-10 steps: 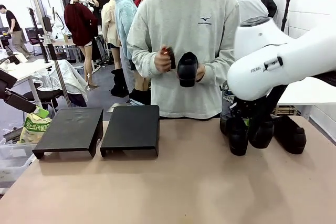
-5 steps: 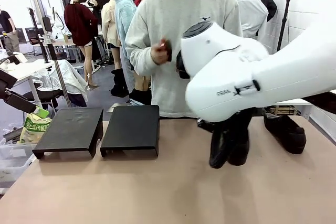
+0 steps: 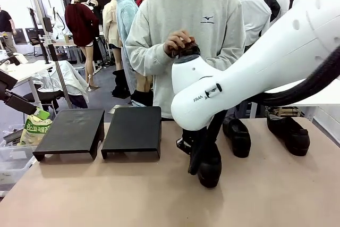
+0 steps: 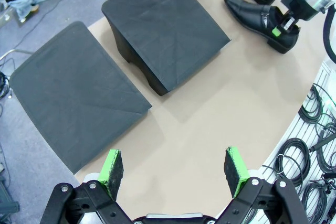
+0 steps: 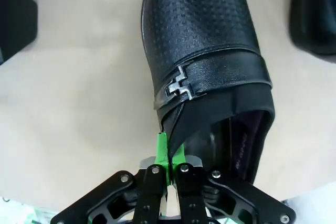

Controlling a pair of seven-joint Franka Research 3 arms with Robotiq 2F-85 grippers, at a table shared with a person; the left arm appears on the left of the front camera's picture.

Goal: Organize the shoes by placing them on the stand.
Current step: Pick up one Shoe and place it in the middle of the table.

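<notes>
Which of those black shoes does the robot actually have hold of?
The shoe nearest the stand: the right gripper pinches its collar edge. The two shoes farther right sit untouched on the table.

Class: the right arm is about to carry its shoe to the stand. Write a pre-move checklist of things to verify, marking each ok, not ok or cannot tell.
1. Right gripper shut on the collar edge of the held shoe: ok.
2. Both tops of the stand bare: ok.
3. Table between shoe and stand free of things: ok.
4. Person's hand up at chest height, away from the stand: ok.
5. Left gripper open, holding nothing: ok.
6. Held shoe lifted off the table: cannot tell.
</notes>
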